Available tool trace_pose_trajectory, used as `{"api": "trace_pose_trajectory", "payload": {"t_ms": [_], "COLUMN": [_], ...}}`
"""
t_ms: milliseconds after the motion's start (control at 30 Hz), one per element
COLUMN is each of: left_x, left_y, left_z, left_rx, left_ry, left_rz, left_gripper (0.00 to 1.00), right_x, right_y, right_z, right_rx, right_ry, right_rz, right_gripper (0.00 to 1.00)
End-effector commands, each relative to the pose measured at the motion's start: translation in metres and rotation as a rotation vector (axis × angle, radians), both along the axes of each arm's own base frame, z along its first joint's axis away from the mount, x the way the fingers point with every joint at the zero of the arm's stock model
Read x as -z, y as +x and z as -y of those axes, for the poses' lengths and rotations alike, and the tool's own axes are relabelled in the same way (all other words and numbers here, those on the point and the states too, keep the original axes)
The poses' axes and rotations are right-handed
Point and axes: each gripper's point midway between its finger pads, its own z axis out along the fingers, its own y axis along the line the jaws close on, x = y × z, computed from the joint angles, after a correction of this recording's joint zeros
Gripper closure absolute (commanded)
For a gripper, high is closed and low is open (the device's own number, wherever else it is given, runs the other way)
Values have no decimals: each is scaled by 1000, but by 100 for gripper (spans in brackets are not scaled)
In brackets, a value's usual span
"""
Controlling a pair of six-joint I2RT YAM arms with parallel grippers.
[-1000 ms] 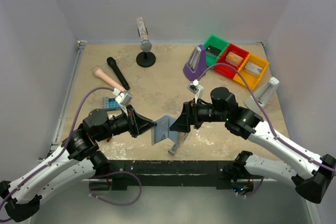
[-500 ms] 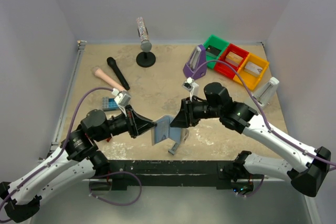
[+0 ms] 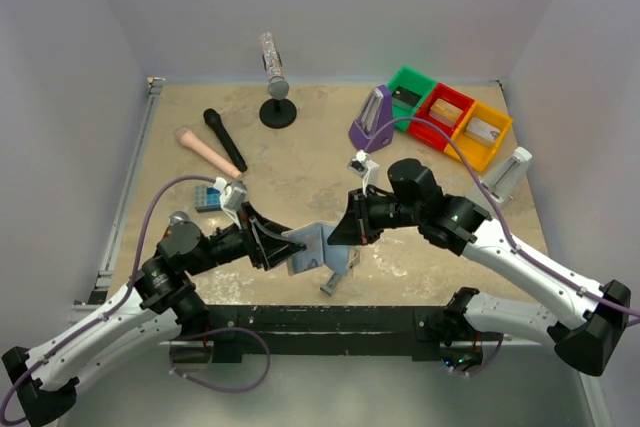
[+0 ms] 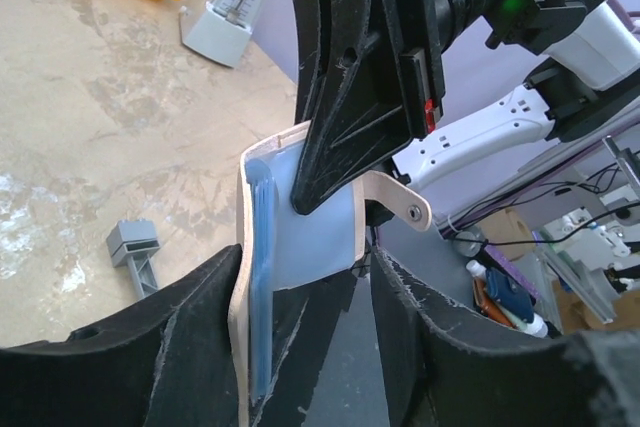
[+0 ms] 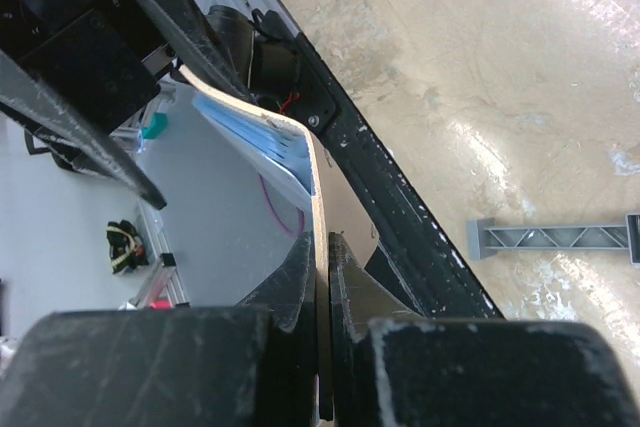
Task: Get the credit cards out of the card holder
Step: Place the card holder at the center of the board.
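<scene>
Looking down, we are seeing the card holder [image 3: 312, 245] up in the air near the front of the table [image 3: 300, 152], between both grippers. The right gripper [image 5: 322, 247] is pinching its thin tan edge tight. The left gripper [image 4: 305, 267] is standing wide apart around it, not squeezing. Black fingers are hiding the pockets, so we cannot tell if credit cards are inside.

Card holder [image 3: 312, 244] was at near edge of table [image 3: 300, 172], centre, with left gripper [image 3: 289, 244] on its left and right gripper [image 3: 334, 238] on its right. Metal bar [image 3: 340, 273] lay on table just beside it, nearer. Toy brick [image 3: 208, 197] sat left. Handheld microphone [image 3: 225, 139] lay behind brick. Microphone stand [image 3: 277, 107] stood far centre. Three bins [image 3: 450, 115] sat in row, far right.
</scene>
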Motion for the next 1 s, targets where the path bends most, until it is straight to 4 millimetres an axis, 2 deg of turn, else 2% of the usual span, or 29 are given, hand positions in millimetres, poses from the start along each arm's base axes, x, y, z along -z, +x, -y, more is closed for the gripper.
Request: {"api": "trace_pose_trajectory", "payload": {"t_ms": [0,100,167,333,467,500,533,567,600,667,733,833,967], "left_x": [-25,-20,-15,-2,8,16,16,20,23,34,41,47,62], "left_y": [-9,-7,-4,4,13,15,17,20,23,30,37,49,65], "left_z": [4,7,9,11,4,2,0,-3,-7,-15,-20,-23,-17], "left_rx": [51,51,50,21,-49,-63,-79,-102,-130,-181,-229,-282,-300], "left_ry": [-121,-110,-97,-35,34,65,76,99,120,186,233,274,336], "left_rz": [57,45,32,-6,-36,-51,-48,-58,-61,-82,-94,-116,-155], "left_gripper": [40,43,52,100,100,100,100,100,100,100,100,100,100], "right_x": [-15,-14,-13,-9,-3,-2,-2,0,0,-2,-6,-17,-32], "right_y": [-3,-3,-4,-1,1,2,4,6,8,14,21,31,39], "right_z": [2,2,1,3,10,12,14,17,21,30,40,49,38], "right_rx": [-10,-14,-17,-2,15,21,32,42,54,91,131,177,160], "right_ry": [38,38,37,24,-20,-31,-45,-64,-85,-128,-173,-199,-144], "right_rz": [34,31,28,36,52,57,60,66,80,111,157,226,290], "right_gripper": [100,100,100,100,99,93,73,65,49,36,33,34,34]}}
